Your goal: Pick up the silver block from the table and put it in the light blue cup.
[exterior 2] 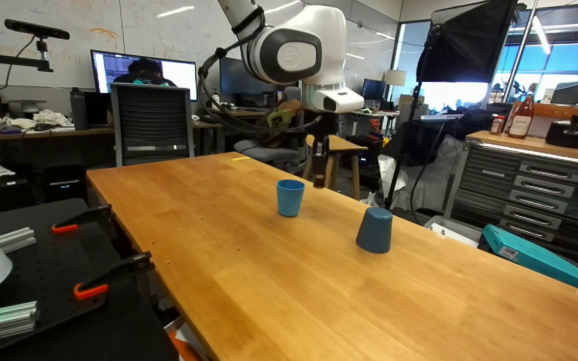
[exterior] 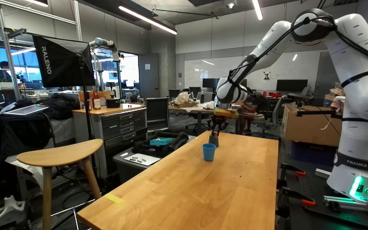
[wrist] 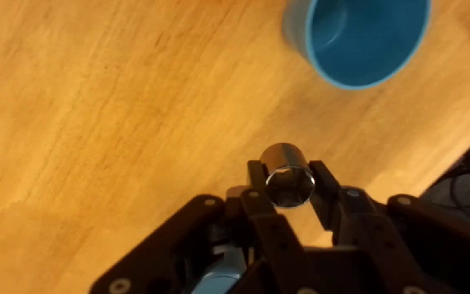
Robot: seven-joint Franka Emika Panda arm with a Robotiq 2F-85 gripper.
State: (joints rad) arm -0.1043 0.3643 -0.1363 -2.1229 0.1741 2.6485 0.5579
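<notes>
Wrist view: one gripper [wrist: 288, 176] holds one block [wrist: 284, 158]

Silver block [wrist: 286, 161] (hollow-ended) gripped aloft; light blue cup [exterior 2: 289, 200] upright nearby.

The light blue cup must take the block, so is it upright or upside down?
Upright: the light blue cup has its open rim on top in both exterior views; the wrist view looks inside.
</notes>
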